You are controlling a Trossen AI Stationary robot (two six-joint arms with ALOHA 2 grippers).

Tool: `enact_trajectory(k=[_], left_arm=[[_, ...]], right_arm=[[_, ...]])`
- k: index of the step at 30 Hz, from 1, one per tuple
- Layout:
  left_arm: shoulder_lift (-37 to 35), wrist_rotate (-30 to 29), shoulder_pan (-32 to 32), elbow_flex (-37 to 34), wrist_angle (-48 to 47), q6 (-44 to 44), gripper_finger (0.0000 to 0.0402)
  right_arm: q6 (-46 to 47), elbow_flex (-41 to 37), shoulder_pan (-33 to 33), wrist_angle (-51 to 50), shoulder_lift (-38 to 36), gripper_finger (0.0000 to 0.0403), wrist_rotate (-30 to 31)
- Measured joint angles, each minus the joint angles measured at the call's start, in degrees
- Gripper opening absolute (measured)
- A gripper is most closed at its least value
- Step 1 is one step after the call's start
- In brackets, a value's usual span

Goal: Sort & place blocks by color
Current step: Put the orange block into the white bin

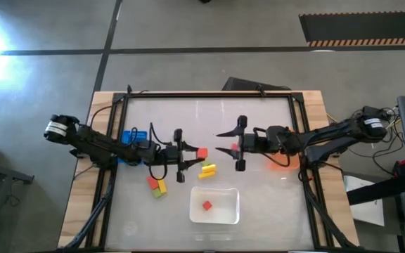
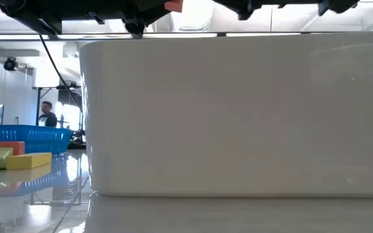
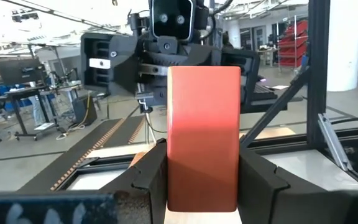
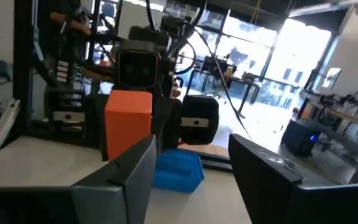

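Clearly the sorting has barely begun — only one red block [image 1: 207, 205] lies in the white tray [image 1: 195, 214], just below and to the right of the left gripper [image 1: 197, 154] in the high view. That gripper is pinching an orange-red block [image 1: 202, 152] between its fingers, held up off the table. Right beside it lie two yellow blocks [image 1: 208, 169], and back along its arm a small cluster [image 1: 157, 186] of red, yellow and green waits. Facing it across a gap, the right gripper [image 1: 223, 141] hangs with its fingers spread and empty. A blue bin [image 1: 133, 135] sits behind the left gripper, an orange bin [image 1: 282, 162] under the right arm — I can't tell whether either holds anything.
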Motion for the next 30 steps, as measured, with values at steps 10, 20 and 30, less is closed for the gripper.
enact_trajectory(k=[10,20,30], left_arm=[[-0.1,0.0,0.0,0.0,-0.1,0.0,0.0121],[-0.1,0.2,-0.4,-0.1,-1.6,0.0,0.0121],[-0.1,0.1,-0.3,-0.1,-1.5,0.0,0.0121]], right_arm=[[0.7,-0.5,0.7,-4.8,0.1,0.0021,-2.7],[1.2,-0.4,1.3,-0.9,3.9,0.0119,-4.1],[4.6,-0.1,1.3,9.0,7.9,0.0296,-4.9]])
